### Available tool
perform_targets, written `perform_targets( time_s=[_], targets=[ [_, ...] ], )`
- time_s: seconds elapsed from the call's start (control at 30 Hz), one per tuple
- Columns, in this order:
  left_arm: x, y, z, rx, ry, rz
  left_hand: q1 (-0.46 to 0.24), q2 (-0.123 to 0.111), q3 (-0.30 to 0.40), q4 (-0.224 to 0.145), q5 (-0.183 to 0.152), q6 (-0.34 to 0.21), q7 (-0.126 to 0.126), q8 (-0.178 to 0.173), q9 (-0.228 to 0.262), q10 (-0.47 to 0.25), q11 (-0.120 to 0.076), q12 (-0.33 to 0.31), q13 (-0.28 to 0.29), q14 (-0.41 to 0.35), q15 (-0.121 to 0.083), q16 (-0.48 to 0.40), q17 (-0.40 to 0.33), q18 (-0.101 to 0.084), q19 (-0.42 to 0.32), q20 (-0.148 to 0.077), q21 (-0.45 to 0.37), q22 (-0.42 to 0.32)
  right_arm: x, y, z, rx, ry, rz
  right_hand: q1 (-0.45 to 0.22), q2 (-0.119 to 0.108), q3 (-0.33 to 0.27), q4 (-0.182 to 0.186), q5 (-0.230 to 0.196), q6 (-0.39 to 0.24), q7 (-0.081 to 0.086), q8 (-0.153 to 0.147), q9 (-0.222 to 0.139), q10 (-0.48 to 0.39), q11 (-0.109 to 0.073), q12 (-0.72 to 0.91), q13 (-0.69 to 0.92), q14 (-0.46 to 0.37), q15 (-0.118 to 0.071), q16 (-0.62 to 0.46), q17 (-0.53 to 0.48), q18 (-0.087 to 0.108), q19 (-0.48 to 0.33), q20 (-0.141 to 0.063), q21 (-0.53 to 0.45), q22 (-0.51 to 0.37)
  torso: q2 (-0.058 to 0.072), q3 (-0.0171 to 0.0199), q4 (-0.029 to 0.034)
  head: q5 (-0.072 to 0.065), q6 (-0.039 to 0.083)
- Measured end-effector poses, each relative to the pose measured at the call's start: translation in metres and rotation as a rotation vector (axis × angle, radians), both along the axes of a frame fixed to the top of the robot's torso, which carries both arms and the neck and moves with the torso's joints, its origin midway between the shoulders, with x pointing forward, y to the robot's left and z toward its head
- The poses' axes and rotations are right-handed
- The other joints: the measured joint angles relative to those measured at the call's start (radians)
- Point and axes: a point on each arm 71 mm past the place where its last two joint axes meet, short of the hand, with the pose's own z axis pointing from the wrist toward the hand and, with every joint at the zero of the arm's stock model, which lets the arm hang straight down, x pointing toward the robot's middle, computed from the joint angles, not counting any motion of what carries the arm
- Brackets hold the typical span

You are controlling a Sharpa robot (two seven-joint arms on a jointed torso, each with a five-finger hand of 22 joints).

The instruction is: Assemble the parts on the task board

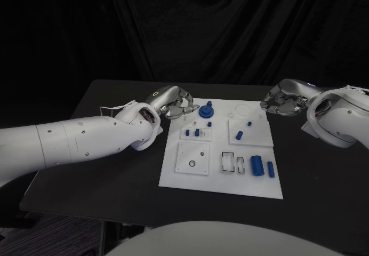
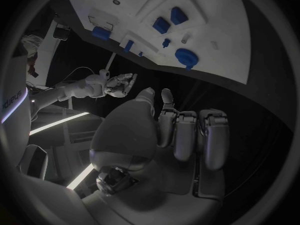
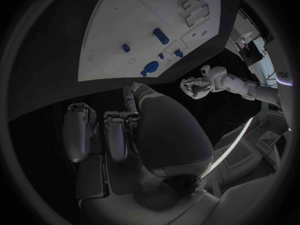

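The white task board (image 1: 223, 176) lies in the middle of the black table. A round blue part with a knob (image 1: 206, 111) stands near its far left corner. Small blue pieces (image 1: 197, 132) and a blue peg (image 1: 239, 135) sit on raised plates, and two blue cylinders (image 1: 257, 162) lie near the front right. My left hand (image 1: 175, 102) hovers just left of the round part, fingers curled in, holding nothing. My right hand (image 1: 280, 101) hangs at the board's far right corner, also curled and holding nothing. The left wrist view shows the left hand (image 2: 181, 135) and the round part (image 2: 185, 57).
Black table (image 1: 100, 160) extends on both sides of the board, with its front edge close below the board. Dark curtain stands behind. In the right wrist view the right hand (image 3: 119, 130) faces the board (image 3: 125, 40), with the left hand (image 3: 199, 87) across from it.
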Motion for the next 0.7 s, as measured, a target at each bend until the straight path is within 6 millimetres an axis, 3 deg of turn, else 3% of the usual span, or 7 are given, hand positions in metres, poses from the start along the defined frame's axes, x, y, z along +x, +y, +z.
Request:
perform_targets(
  time_s=[0.1,0.13,0.17,0.23,0.3,0.43,0.7],
  targets=[
    [0.004,-0.006,-0.001,-0.021,-0.016,-0.057,0.105,-0.009,0.083,0.000,0.000,-0.020,0.013,-0.046,-0.027,-0.282,0.021,-0.366,-0.038,-0.074,0.028,-0.099,0.000,0.000,-0.033,0.036,0.008,0.000,0.000,0.000,0.000,0.001,-0.001,0.000,0.000,0.000,0.000,0.000,0.000,0.000,0.000,0.000,0.000,0.000,0.000,0.000,0.000,0.000,0.000,0.000,0.000,0.000,0.000,0.000,0.000,0.000,0.000,0.0004,-0.0001,0.001,0.000],
    [0.006,-0.008,-0.002,-0.023,-0.017,-0.079,0.144,-0.025,0.118,-0.002,-0.005,-0.021,0.026,-0.062,-0.039,-0.441,0.038,-0.545,-0.108,-0.151,0.040,-0.161,0.000,0.000,-0.081,0.048,0.008,0.000,0.000,0.000,0.000,0.001,-0.002,0.000,0.000,0.000,0.000,0.000,0.000,0.000,0.000,0.000,0.000,0.000,0.000,0.000,0.000,0.000,0.000,0.000,0.000,0.000,0.000,0.000,0.000,0.000,0.000,0.0004,-0.0001,0.000,0.000],
    [0.008,-0.009,-0.003,-0.023,-0.018,-0.097,0.181,-0.047,0.160,-0.001,-0.017,-0.019,0.049,-0.092,-0.076,-0.511,0.065,-0.683,-0.196,-0.212,0.063,-0.205,-0.021,0.000,-0.124,0.072,-0.002,0.000,0.000,0.000,0.000,0.001,-0.002,0.000,0.000,0.000,0.000,0.000,0.000,0.000,0.000,0.000,0.000,0.000,0.000,0.000,0.000,0.000,0.000,0.000,0.000,0.000,0.000,0.000,0.000,0.000,0.000,0.0004,-0.0001,-0.001,0.000],
    [0.012,-0.012,-0.005,-0.013,-0.019,-0.137,0.218,-0.083,0.214,-0.002,-0.044,-0.028,0.074,-0.155,-0.153,-0.554,0.093,-0.820,-0.316,-0.262,0.089,-0.241,-0.055,0.000,-0.100,0.105,-0.009,0.000,0.000,0.000,0.000,0.001,-0.003,-0.001,0.000,0.000,0.000,0.000,0.000,0.000,0.000,0.000,0.000,0.000,0.000,0.000,0.000,0.000,0.000,0.000,0.000,0.000,0.000,0.000,0.000,0.000,0.000,0.0004,-0.0001,-0.002,0.000],
    [0.015,-0.016,-0.006,-0.001,-0.021,-0.170,0.246,-0.111,0.250,-0.006,-0.064,-0.027,0.077,-0.198,-0.249,-0.552,0.091,-0.890,-0.417,-0.222,0.082,-0.225,-0.059,0.000,-0.018,0.111,-0.001,0.000,0.000,-0.001,0.000,0.001,-0.003,-0.002,0.000,0.000,0.000,0.000,0.000,0.000,0.000,0.000,0.000,0.000,0.000,0.000,0.000,0.000,0.000,0.000,0.000,0.000,0.000,0.000,0.000,0.000,0.000,0.0004,0.0000,-0.003,0.000],
    [0.018,-0.027,-0.009,0.043,-0.036,-0.243,0.265,-0.148,0.287,-0.010,-0.062,-0.024,0.062,-0.205,-0.384,-0.546,0.074,-0.953,-0.527,-0.168,0.058,-0.203,-0.053,0.000,-0.003,0.106,0.000,0.000,0.000,-0.004,0.000,0.001,-0.004,-0.007,0.000,0.000,0.000,0.000,0.000,0.007,0.000,0.000,0.000,0.000,0.000,0.000,0.000,0.000,0.000,0.000,0.000,0.000,0.000,0.000,0.000,0.000,0.000,0.0005,0.0000,-0.009,0.000],
    [0.021,-0.052,-0.013,0.149,-0.081,-0.345,0.241,-0.188,0.300,-0.007,-0.062,-0.065,0.044,-0.205,-0.527,-0.553,0.067,-1.007,-0.626,-0.144,0.047,-0.191,-0.058,0.000,-0.003,0.106,0.000,0.000,-0.001,-0.006,0.000,0.002,-0.005,-0.012,0.000,0.000,0.000,0.000,0.000,0.007,0.000,0.000,0.000,0.000,0.000,0.000,0.000,0.000,0.000,0.000,0.000,0.000,0.000,0.000,0.000,0.000,0.000,0.0006,0.0000,-0.014,0.000]
  ],
)
